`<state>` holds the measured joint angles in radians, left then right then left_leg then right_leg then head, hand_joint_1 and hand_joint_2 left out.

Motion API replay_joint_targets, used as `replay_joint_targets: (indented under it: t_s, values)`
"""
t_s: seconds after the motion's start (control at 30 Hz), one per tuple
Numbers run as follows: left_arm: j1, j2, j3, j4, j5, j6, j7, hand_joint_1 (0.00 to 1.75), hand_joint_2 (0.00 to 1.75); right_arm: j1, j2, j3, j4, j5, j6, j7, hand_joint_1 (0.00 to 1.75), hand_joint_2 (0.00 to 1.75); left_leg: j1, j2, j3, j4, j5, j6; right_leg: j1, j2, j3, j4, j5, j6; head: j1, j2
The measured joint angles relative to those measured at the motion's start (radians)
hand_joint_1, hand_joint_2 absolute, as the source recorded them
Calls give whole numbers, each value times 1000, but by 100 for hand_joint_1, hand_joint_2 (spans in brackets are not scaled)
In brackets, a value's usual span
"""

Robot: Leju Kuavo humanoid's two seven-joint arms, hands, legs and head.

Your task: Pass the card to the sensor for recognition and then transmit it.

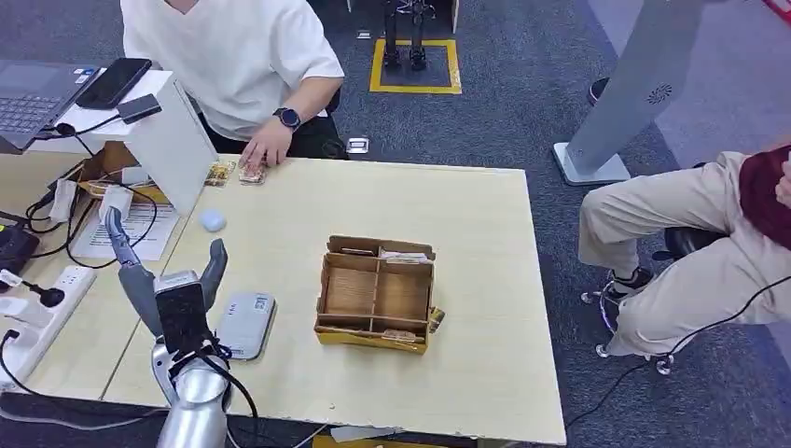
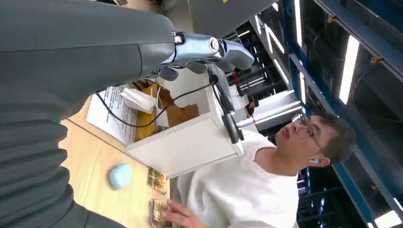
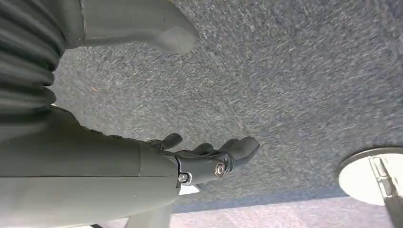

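We judge the cards (image 1: pixel 253 174) light, thin, stiff and slick, best pinched by an edge; they lie on the table (image 1: pixel 485 280) at its far edge, well beyond the grey card sensor (image 1: pixel 246 325), under a seated person's hand (image 1: pixel 266 149). Our left hand (image 1: pixel 163 280) hovers just beside the sensor, fingers apart and empty. The left wrist view shows the cards' patterned faces; the head view shows the sensor. The right wrist view shows our right hand (image 3: pixel 209 156) hanging over carpet, fingers open and extended, holding nothing.
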<state>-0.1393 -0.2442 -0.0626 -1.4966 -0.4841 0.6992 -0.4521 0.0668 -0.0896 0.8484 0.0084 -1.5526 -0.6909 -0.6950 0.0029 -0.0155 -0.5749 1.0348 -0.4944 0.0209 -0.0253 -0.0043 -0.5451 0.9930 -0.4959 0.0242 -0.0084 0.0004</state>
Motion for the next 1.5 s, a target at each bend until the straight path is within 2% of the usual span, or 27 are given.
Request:
replay_joint_targets:
  t_s: [0.4, 0.53, 0.67, 0.8, 1.1, 1.5]
  values:
    - [48, -6, -25, -54, 14, 0, -11, 0, 175, 7, 0, -28, 0, 3, 0, -1, 0, 175, 0, 0, 0, 0, 0, 0, 0, 0, 0, 0, 0, 0, 0, 0]
    - [97, -8, -51, -93, 23, 0, -54, 0, 175, 17, 0, -44, 0, 0, 0, -2, 0, 175, 0, 0, 0, 0, 0, 0, 0, 0, 0, 0, 0, 0, 0, 0]
    - [157, -8, -85, -133, -1, 0, -72, 0, 175, 36, 0, -46, 0, -9, 0, -2, 0, 175, 0, 0, 0, 0, -1, 1, 0, 0, 0, 0, -1, 0, 0, 0]
    - [195, -10, -104, -150, -56, 0, -65, 0, 175, 47, 0, -46, 0, -9, 0, 5, 0, 175, 0, 0, 0, 0, -2, 1, 0, 0, 0, 0, -1, 0, 0, 0]
    - [226, -13, -138, -150, -34, 0, -59, 0, 175, 52, -7, -46, 0, -10, 0, 18, 0, 175, 0, 0, 0, 0, -1, 1, 0, 0, 1, 0, 0, 0, 0, 0]
    - [257, -13, -141, -170, -52, 0, -60, 0, 175, 52, -7, -46, 0, -16, 0, 14, 0, 175, 0, 0, 0, 0, -1, 1, 0, 0, 0, 0, -1, 0, 0, 0]
